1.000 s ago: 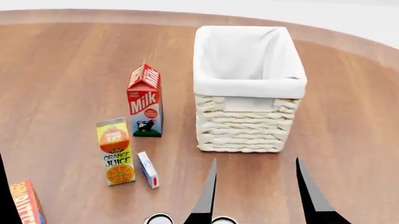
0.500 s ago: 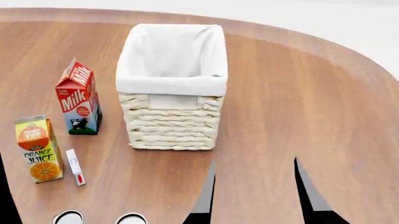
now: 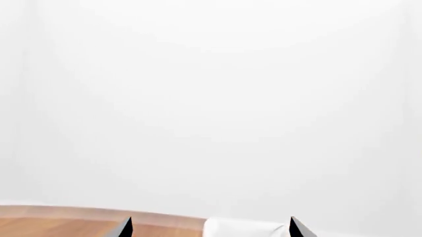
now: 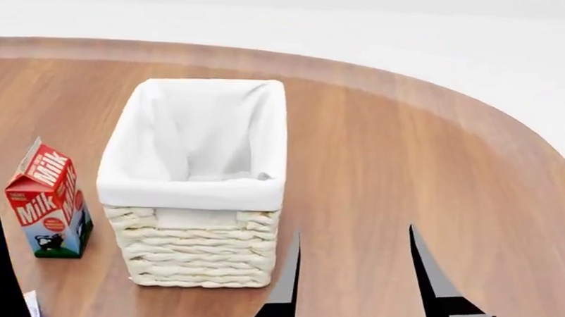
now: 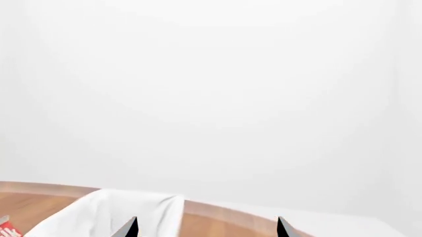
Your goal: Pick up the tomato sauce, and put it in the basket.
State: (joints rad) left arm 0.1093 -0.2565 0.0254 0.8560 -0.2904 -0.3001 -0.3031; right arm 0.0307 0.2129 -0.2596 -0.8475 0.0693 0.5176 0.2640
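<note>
In the head view, the large cream woven wicker basket with white cloth lining (image 4: 199, 191) is seen at centre left on the round brown wooden table (image 4: 405, 170). A red and white milk carton (image 4: 48, 198) stands just beside it at the left edge. The tomato sauce can is not seen in any view. The right gripper (image 4: 353, 288) at the bottom edge is spread wide and holds nothing, as is the left gripper (image 3: 209, 228) in its wrist view.

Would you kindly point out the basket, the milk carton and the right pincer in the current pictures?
basket (image 4: 203, 258): head view, on the woven front wall.
milk carton (image 4: 46, 210): head view, on the red front face.
right pincer (image 4: 353, 284): head view, midway between its two dark fingertips.
</note>
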